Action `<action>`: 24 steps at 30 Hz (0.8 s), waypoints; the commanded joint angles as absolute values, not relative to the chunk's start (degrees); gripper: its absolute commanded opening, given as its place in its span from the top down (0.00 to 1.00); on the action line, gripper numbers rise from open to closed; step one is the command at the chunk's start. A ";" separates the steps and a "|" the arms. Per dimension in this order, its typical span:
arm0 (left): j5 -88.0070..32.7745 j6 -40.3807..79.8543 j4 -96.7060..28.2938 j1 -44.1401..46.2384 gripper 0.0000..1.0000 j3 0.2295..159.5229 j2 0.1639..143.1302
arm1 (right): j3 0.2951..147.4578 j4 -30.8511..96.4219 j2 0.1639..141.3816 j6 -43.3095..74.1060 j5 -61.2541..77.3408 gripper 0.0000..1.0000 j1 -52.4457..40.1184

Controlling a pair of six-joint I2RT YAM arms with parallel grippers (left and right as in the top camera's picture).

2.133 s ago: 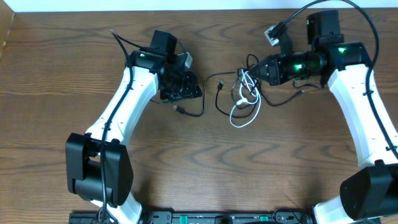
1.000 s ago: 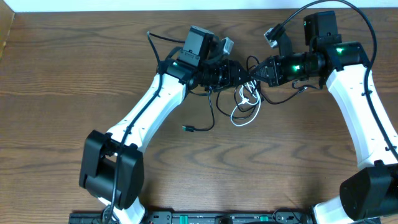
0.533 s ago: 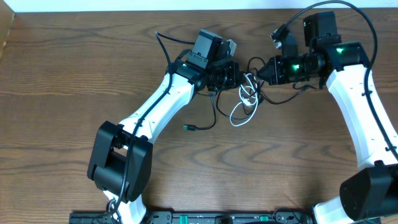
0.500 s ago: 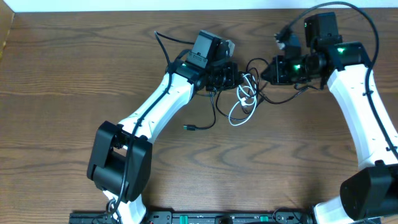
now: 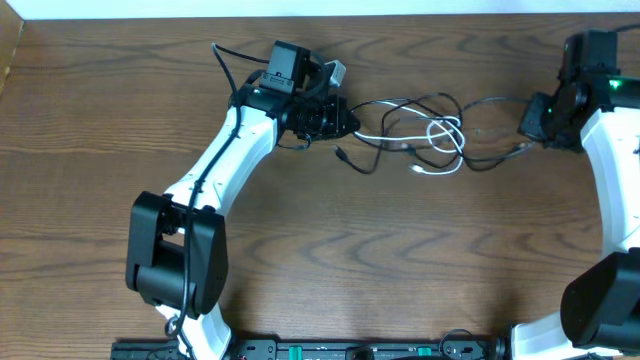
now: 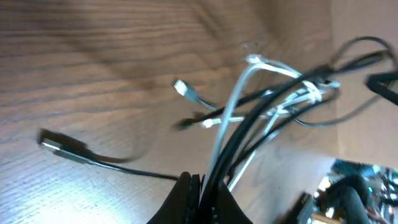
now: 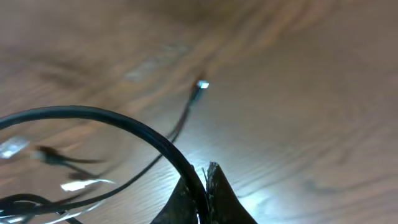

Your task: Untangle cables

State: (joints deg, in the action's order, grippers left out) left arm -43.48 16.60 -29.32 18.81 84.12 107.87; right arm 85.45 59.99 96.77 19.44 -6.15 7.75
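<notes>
Looking down on the brown wood-grain bench, we are seeing the thin cables lying in a loose, stretched tangle at about 1 o'clock. The white cable is curling into small glossy loops. The black cable is arcing smoothly through the right wrist view. A small metallic plug is resting on the wood at 9 o'clock in the left wrist view, somewhat blurred. The left hand, at 12 o'clock, is pinching its fingers together on both black and white strands. The right hand, at 2 o'clock, is squeezing its fingers tight on the black cable alone.
</notes>
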 commanded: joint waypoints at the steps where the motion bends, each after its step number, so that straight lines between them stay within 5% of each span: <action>1: -46.09 13.52 -29.69 17.80 0.93 84.60 103.24 | 83.33 58.74 96.12 19.11 -4.84 0.99 8.69; 24: -46.09 21.78 -29.26 7.40 0.93 84.62 82.41 | 74.48 54.74 96.40 15.27 0.58 0.99 8.86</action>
